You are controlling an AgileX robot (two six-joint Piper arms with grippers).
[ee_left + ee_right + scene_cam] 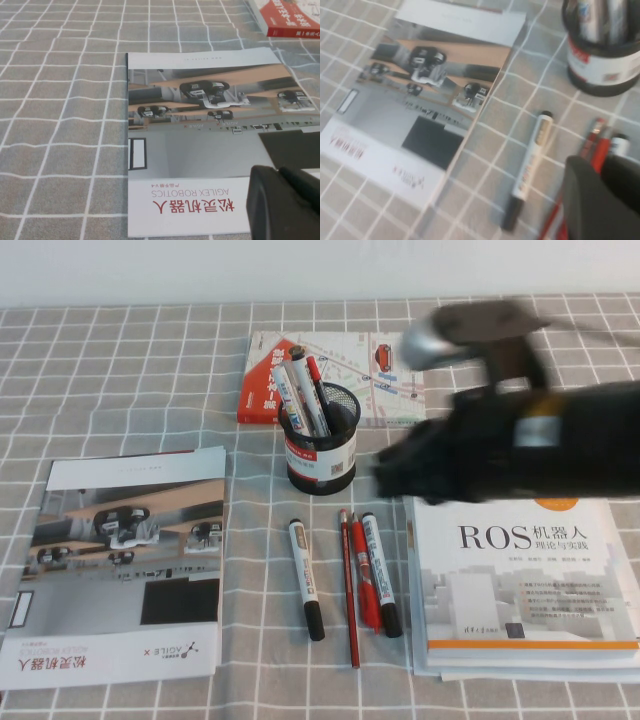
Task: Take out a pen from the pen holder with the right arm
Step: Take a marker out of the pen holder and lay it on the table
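Loose pens (350,585) lie nearest on the table (130,370), and the left end effector (287,187) hovers over a brochure (200,150). The right end effector (392,472), on the nearer arm, hangs just right of the pen holder (320,465). Whether either is apart or together cannot be told. Inside the holder, markers (300,395) stand near upright, leaning away.

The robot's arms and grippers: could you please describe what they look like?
The right arm, on the right of the high view, is a bulky black body with a silver-grey rounded housing on top and a small tan label. The right gripper, above the loose pens, is matte black with rounded edges. The left gripper, over the brochure, is the same matte black.
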